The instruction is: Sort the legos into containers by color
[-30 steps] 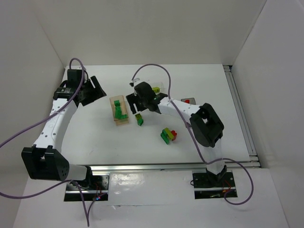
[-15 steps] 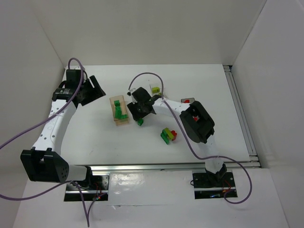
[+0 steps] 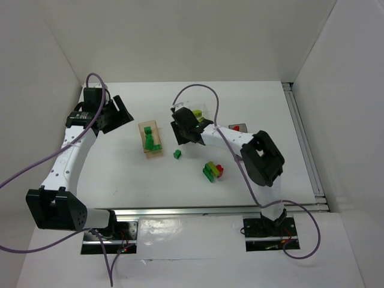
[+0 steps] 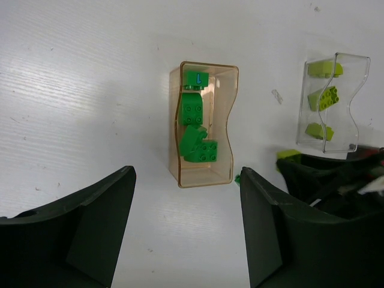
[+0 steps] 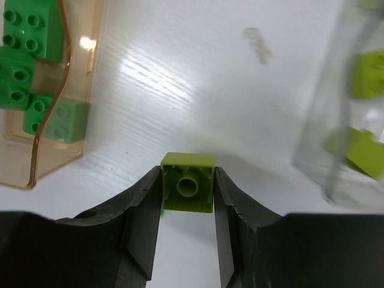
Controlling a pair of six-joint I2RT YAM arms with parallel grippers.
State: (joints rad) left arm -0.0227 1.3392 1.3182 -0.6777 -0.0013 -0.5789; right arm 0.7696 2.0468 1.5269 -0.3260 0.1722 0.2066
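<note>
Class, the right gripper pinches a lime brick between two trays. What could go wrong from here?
The lime brick might slip from the right gripper, held only by its sides. The gripper may knock the clear tray. The peach tray of dark green bricks sits close: a wrong drop.

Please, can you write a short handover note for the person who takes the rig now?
Left claw: open, empty.
Right claw: shut on a lime brick, between the peach tray and the clear tray.
Done: dark green bricks lie in the peach tray, lime ones in the clear tray.
Left: the held brick, one loose dark green brick, the mixed pile.
</note>
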